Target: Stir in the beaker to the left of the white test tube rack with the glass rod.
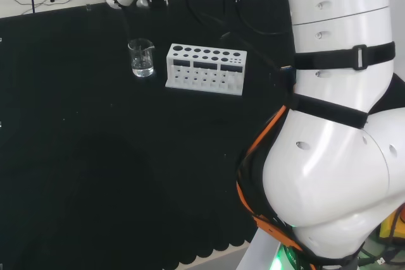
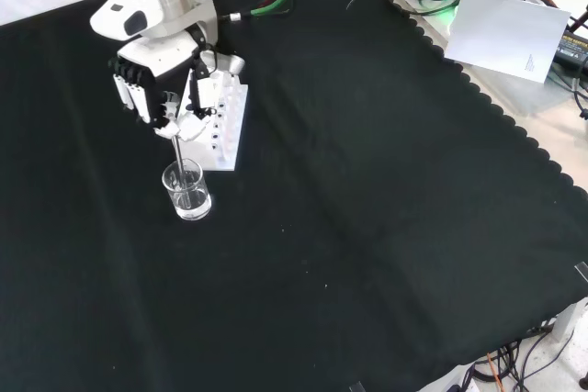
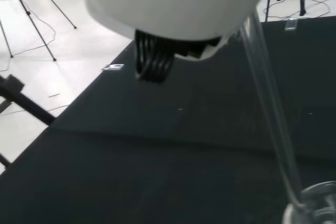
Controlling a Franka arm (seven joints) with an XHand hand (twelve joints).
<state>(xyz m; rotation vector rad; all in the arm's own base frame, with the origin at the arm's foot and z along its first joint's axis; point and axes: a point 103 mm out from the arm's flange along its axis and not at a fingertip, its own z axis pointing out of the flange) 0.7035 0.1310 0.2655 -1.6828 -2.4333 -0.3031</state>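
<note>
Front view: hand [image 2: 156, 75] fingers pinch the glass rod [image 2: 180, 161], dipped in the beaker [image 2: 186, 192]; stirring wide could tip it.

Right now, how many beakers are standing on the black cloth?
1. The beaker stands left of the white test tube rack in the head view, below the hand, which holds the glass rod.

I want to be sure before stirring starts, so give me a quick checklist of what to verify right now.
1. Glass rod held by the hand: ok, fingers are curled round its top in the front view.
2. Rod tip inside the beaker: ok, the wrist view shows it passing the rim.
3. Beaker upright: ok.
4. Liquid in the beaker: ok, a little shows at the bottom in the head view.
5. Test tube rack apart from the beaker: ok.
6. Rod tip off the beaker's bottom: cannot tell.
</note>
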